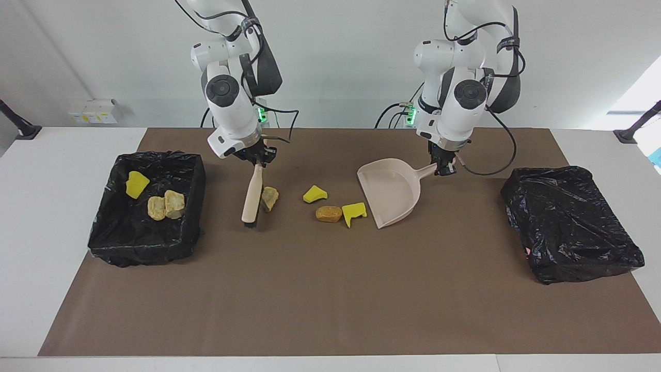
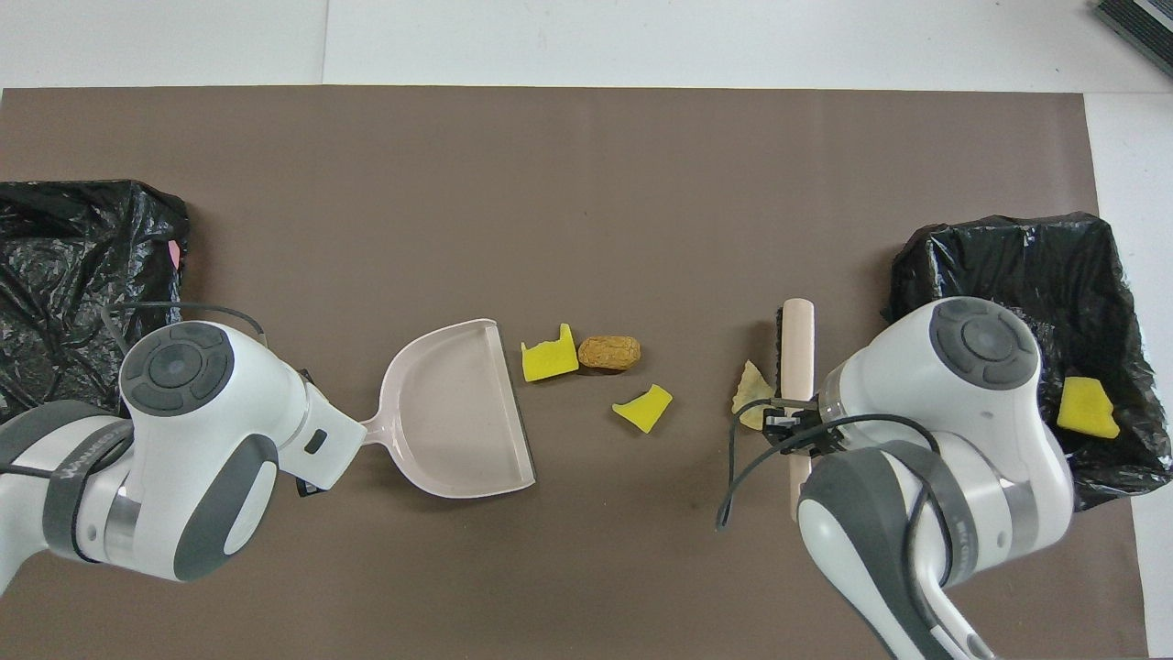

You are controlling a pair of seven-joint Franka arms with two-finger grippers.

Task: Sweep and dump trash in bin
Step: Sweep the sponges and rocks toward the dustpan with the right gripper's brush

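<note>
My right gripper (image 1: 256,158) (image 2: 794,424) is shut on the handle of a beige brush (image 1: 252,194) (image 2: 796,353). The brush hangs low over the mat beside a tan lump of trash (image 1: 269,197) (image 2: 751,401), between it and the open bin (image 1: 155,155) (image 2: 916,252). Two yellow sponge pieces (image 1: 314,194) (image 1: 354,212) and an orange lump (image 1: 329,213) (image 2: 609,352) lie near the mouth of the beige dustpan (image 1: 390,191) (image 2: 458,408). The left gripper (image 1: 443,168) is shut on the dustpan's handle.
The black-lined bin at the right arm's end of the table holds a yellow piece (image 1: 136,184) and two tan lumps (image 1: 165,205). A second black-bagged box (image 1: 570,222) sits at the left arm's end. Brown mat (image 1: 330,289) covers the table.
</note>
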